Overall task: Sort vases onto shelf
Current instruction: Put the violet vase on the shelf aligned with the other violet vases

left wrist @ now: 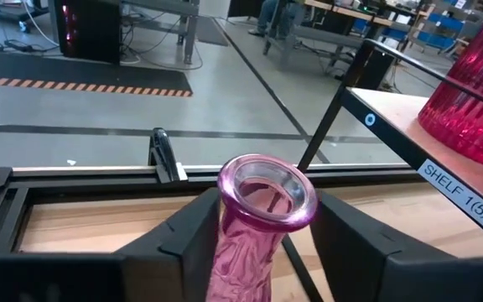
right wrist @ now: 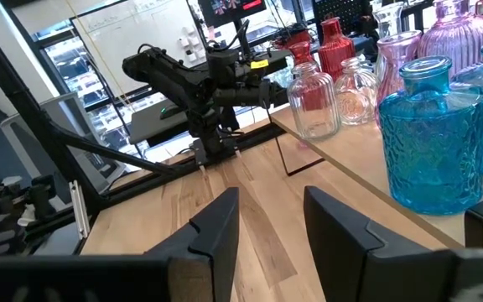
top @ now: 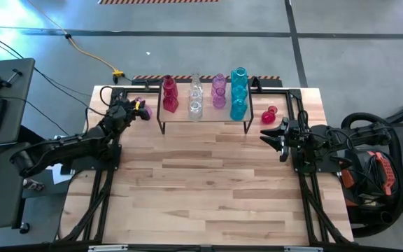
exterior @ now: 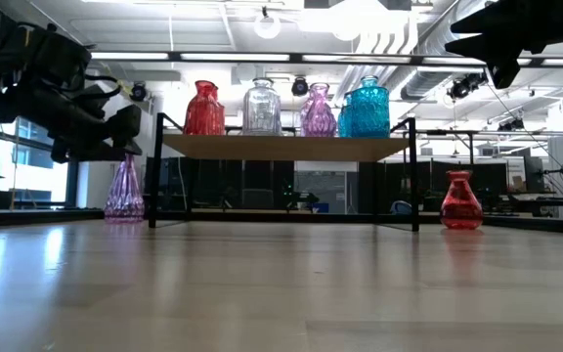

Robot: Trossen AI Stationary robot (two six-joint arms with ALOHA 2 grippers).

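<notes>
Looking straight down first, you have the left gripper at the worktop's far left corner, just beside the shelf, its fingers set either side of a pink-purple vase that stands off the shelf; I judge you are about to take it by the neck, since that is its narrowest part. On the shelf the vases run in colour rows: red vases, clear vases, pink-purple vases and teal vases, so the sorting looks mostly done. A small red vase waits on the worktop off the shelf's right end, with the right gripper hovering near it, apart from it. From table height, you see the left-hand vase's wide bulbous foot on the planks and the shelf's light wood top on thin black legs. Through the left wrist camera, the ribbed, translucent neck with its thick rolled rim sits between the two fingers, which stand narrow about it; whether they press the glass I cannot tell. Your right wrist camera shows its own fingers parted and empty.
</notes>
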